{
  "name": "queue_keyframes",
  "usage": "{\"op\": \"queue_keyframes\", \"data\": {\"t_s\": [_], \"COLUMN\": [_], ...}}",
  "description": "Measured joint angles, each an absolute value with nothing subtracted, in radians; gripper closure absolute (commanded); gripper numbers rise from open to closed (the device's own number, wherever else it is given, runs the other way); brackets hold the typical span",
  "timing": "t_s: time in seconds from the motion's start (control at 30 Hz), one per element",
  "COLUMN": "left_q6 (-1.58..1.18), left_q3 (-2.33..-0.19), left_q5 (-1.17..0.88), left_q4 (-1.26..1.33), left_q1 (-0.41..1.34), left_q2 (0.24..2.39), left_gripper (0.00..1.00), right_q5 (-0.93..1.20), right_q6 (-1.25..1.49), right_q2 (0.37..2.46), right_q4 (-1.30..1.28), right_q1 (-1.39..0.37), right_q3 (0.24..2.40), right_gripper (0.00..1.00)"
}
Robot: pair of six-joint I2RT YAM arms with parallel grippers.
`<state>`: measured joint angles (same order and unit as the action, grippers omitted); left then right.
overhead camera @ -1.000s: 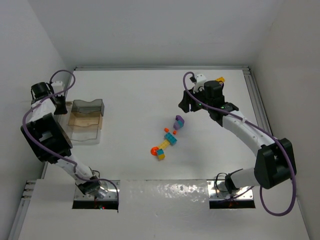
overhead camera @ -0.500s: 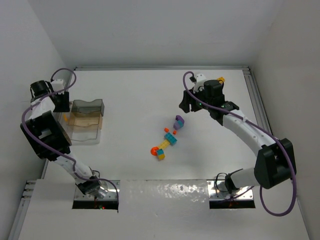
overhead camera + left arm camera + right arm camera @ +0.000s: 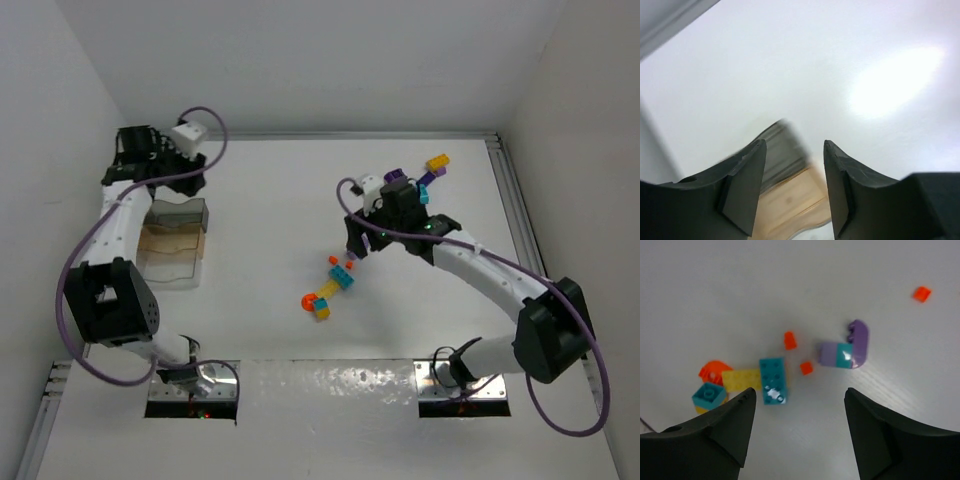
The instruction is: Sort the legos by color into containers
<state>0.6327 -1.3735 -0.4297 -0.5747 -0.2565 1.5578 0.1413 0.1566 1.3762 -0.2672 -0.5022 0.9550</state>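
The legos lie mid-table in a loose group: a teal brick (image 3: 772,380), a yellow one (image 3: 742,379), an orange rounded piece (image 3: 714,371), a small teal block (image 3: 708,393), a purple-and-teal piece (image 3: 847,347) and tiny orange bits (image 3: 790,340). My right gripper (image 3: 799,392) (image 3: 357,245) hangs above this group, open and empty. The clear divided container (image 3: 175,240) stands at the left. My left gripper (image 3: 793,145) (image 3: 138,158) is open and empty above its back end. The container's tan compartment (image 3: 790,195) shows blurred between the fingers.
More legos lie at the back right: a yellow one (image 3: 437,162), a teal one (image 3: 425,190) and a purple one (image 3: 395,175). A single orange bit (image 3: 922,293) sits apart from the group. White walls close in on the left, back and right.
My left gripper has opened and swung from the container's left side to above its back end. My right arm has come forward from the back to over the lego group, jaws wider.
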Motion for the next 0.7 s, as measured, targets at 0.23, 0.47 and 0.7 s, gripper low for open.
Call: {"op": "queue_keyframes", "data": {"t_s": [0.23, 0.47, 0.7], "left_q6": [0.712, 0.690, 0.506], "left_q3": [-1.287, -1.189, -1.189], "left_q5": [-0.594, -0.585, -0.516], "left_q4": [-0.696, -0.757, -0.646], "left_q1": [-0.010, 0.030, 0.029], "left_q2": [1.474, 1.445, 1.388], "left_gripper": [0.53, 0.52, 0.52], "right_q5": [0.138, 0.110, -0.104], "right_q6": [0.037, 0.139, 0.396], "right_q2": [1.442, 1.449, 1.459], "right_q4": [-0.368, -0.281, -0.131], "right_q1": [-0.753, -0.927, -1.108], "right_q3": [0.890, 0.849, 0.728], "right_gripper": [0.36, 0.26, 0.28]}}
